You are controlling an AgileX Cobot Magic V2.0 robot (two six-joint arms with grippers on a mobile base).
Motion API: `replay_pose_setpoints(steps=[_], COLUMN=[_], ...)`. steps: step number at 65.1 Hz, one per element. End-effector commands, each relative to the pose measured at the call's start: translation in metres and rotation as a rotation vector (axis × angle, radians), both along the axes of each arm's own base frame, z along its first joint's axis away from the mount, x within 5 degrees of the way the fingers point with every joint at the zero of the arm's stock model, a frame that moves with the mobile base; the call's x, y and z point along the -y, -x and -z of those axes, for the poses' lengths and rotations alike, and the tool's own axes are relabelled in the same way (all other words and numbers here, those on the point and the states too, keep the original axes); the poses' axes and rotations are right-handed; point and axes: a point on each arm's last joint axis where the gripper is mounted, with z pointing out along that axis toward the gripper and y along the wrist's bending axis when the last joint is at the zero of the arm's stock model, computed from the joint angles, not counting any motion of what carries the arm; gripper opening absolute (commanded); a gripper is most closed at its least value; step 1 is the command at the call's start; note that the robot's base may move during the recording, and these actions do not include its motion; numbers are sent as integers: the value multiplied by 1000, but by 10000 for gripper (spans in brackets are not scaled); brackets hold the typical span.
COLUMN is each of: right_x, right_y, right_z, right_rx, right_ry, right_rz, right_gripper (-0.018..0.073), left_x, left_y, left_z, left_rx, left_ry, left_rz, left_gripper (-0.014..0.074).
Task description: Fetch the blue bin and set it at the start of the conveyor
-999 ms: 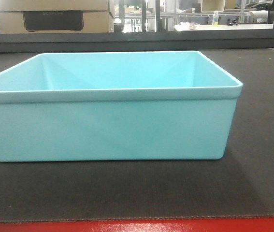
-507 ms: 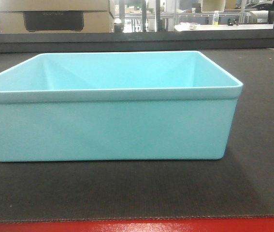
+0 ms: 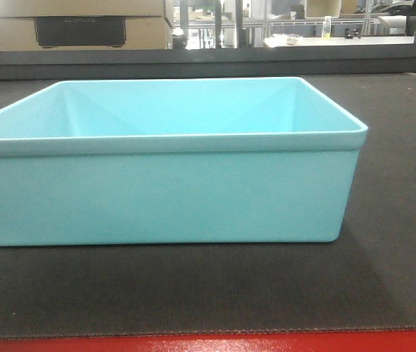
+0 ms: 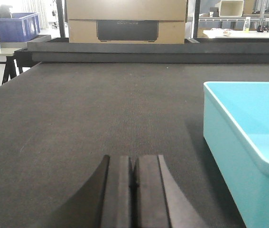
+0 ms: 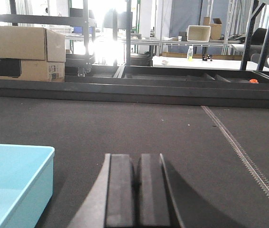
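The blue bin, a light turquoise tub with a rolled rim, stands upright and empty on the dark ribbed belt of the conveyor start, close to its red front strip. In the left wrist view the bin lies to the right of my left gripper, which is shut with nothing between its pads. The right wrist view shows the bin's corner left of my right gripper, also shut and empty. Neither gripper touches the bin.
A raised dark rail closes the belt's far side. Behind it sits a cardboard box. A dark blue bin rests on a side table at far left. A seam runs along the belt at right. Shelving stands beyond.
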Motion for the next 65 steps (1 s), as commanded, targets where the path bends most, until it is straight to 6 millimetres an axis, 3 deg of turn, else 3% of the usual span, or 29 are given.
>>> replay_pose_setpoints(steps=[1, 51, 65], right_x=[0, 1, 2], right_y=[1, 1, -4], right_z=[-2, -2, 20], right_rx=[26, 24, 19], right_ry=[21, 62, 3], right_rz=[7, 21, 43], right_gripper=[-163, -163, -163], left_x=[0, 0, 0], left_y=[0, 0, 0], left_z=[-3, -3, -3], left_rx=[41, 43, 43], left_ry=[-7, -8, -8], left_rz=[-4, -4, -6], left_gripper=[-111, -111, -111])
